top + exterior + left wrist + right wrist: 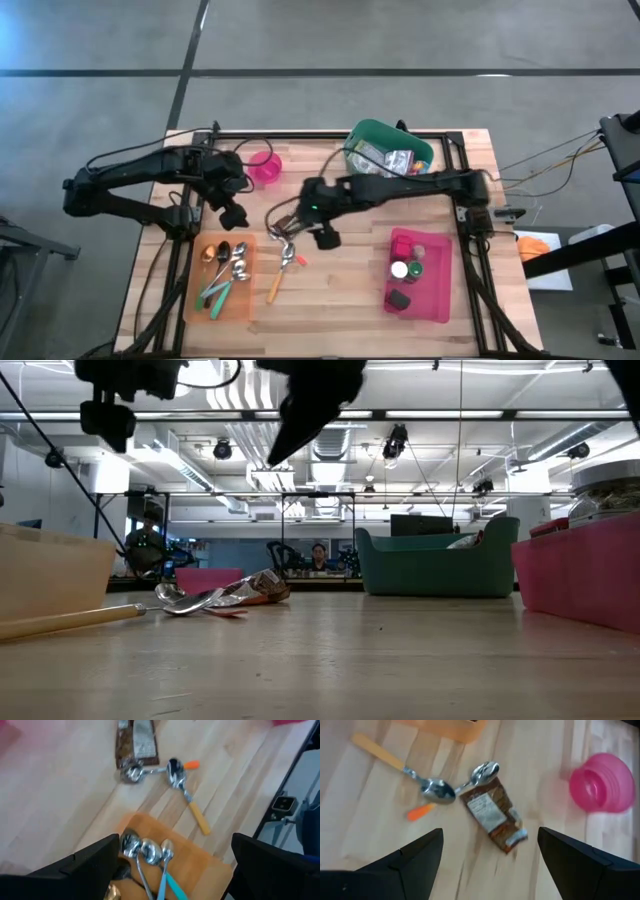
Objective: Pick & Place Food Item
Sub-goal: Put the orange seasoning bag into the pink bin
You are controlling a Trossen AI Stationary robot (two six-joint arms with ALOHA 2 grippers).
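While both pincers hang apart and hold nothing, the snack packet [493,816] lies flat on the bench [340,290] at the middle of the frame, touching two spoons [439,790].

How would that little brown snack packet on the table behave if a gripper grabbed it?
The snack packet lies flat and looks crinkly, so it is probably light and floppy, apt to sag. Its shiny wrapper may slip. Two spoons lie against it and might shift.
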